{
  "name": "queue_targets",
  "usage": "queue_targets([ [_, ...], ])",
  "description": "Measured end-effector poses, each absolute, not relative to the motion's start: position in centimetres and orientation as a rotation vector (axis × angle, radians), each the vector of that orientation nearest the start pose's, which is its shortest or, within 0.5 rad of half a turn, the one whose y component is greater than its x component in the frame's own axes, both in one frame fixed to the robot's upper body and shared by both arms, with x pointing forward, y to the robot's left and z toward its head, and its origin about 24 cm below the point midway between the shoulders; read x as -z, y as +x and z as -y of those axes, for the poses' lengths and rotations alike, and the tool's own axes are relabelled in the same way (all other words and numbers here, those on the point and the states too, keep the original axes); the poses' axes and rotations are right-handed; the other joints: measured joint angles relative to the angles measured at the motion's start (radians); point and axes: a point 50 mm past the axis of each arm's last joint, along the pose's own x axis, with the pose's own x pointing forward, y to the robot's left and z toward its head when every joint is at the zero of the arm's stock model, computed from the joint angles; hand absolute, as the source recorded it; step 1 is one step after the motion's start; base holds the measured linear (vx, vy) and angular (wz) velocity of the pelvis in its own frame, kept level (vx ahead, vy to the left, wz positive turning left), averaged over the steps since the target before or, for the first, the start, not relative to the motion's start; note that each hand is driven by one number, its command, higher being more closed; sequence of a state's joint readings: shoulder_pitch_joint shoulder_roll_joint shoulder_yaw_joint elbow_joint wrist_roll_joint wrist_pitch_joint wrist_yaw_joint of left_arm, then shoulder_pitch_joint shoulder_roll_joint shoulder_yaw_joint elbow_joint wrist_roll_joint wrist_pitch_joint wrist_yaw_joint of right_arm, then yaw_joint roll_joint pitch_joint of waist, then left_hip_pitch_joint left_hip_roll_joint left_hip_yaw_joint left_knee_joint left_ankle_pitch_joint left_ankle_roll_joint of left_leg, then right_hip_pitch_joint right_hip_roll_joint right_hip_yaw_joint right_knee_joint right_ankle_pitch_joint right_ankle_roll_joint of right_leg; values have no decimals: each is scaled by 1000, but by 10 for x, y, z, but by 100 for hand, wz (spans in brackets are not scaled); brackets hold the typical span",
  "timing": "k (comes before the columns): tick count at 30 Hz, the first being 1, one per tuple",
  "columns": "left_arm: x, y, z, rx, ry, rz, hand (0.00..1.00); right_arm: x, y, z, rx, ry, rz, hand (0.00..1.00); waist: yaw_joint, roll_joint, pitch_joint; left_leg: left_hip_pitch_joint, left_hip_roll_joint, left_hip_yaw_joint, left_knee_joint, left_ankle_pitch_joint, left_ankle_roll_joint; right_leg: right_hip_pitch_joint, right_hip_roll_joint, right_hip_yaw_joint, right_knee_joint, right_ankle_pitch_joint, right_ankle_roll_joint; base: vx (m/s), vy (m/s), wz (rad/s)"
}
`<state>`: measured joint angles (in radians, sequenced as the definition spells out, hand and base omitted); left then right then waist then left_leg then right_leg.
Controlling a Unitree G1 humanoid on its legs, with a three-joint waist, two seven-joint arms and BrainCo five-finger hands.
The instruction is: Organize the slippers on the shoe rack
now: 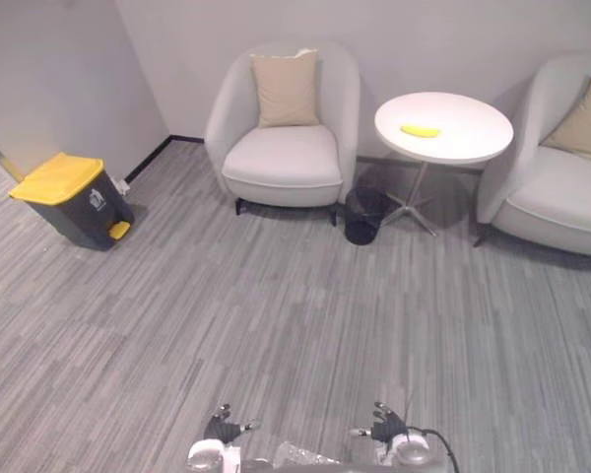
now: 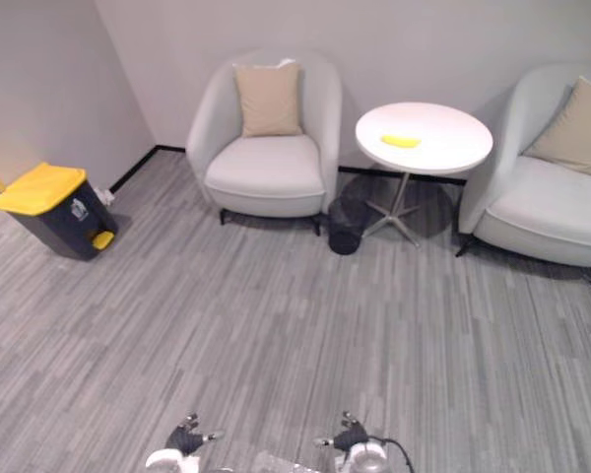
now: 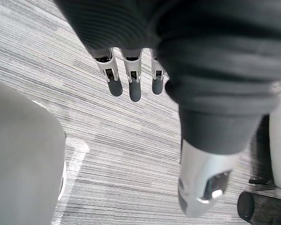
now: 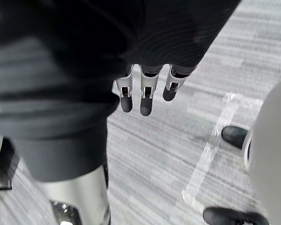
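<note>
Honestly, I can't judge progress from where I stand: I see neither slippers nor a shoe rack, so I can't place them or say how they look. Ahead are grey carpet, an armchair, a round counter carrying a yellow object, and a yellow-lidded bin. My left hand and right hand hang released, fingers straight, holding nothing.

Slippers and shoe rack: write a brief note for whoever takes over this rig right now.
Left robot hand: fingers straight, holding nothing, hanging over grey carpet.
Right robot hand: the same, open and empty.
Ahead stand two armchairs, nearer one, a round white table bearing a yellow thing, a black basket and a yellow-lidded bin.
Slippers and rack: position unknown, so progress cannot be judged.
</note>
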<state>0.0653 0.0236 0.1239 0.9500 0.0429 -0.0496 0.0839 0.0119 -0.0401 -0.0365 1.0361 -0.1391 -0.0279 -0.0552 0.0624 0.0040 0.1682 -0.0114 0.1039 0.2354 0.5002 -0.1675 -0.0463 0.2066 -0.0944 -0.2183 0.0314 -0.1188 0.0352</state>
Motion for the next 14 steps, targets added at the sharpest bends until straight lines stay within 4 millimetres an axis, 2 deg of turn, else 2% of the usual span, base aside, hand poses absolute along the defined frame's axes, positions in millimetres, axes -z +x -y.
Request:
queue_targets([
  [1, 149, 123, -183, -211, 35, -962, 0, 154, 128, 175, 51, -158, -1020, 0, 9, 7, 4, -21, 3, -46, 28, -36, 11, -2, 2, 46, 5, -1, -2, 13, 94, -105],
  [2, 150, 122, -179, -207, 25, -966, 0, 153, 128, 181, 72, -160, -1018, 0, 2, 30, -2, -9, -11, -118, -62, -41, 13, -25, 22, 82, 24, -2, -2, 13, 105, -108],
  [4, 152, 121, -174, -200, 12, -978, 0, 152, 129, 186, 103, -146, -1012, 0, -2, 50, -3, 60, -15, -202, -199, -49, -5, -49, 51, 128, 33, 1, 1, -2, 52, -69],
  [6, 151, 123, -177, -193, 26, -975, 0, 153, 124, 191, 152, -98, -1021, 0, -7, 38, 2, 92, -22, -211, -282, -38, -21, -50, 45, 145, 15, 17, 11, -29, 47, -21],
  [9, 152, 119, -177, -201, 22, -985, 0, 157, 110, 195, 200, -61, -1062, 0, -1, 25, -18, 142, -36, -172, -370, -5, -16, -47, 28, 172, 12, 21, 13, -27, 54, -23],
  [11, 154, 113, -175, -196, 22, -1003, 0, 158, 105, 196, 222, -34, -1071, 0, -7, 26, -38, 190, -45, -158, -446, 27, -16, -48, 24, 186, -1, 25, 19, 17, 31, -32],
  [14, 156, 111, -174, -176, 31, -1015, 0, 158, 105, 196, 237, -17, -1067, 0, -17, 31, -47, 205, -47, -151, -462, 32, -19, -48, 29, 192, -8, 26, 19, 25, -4, -12],
])
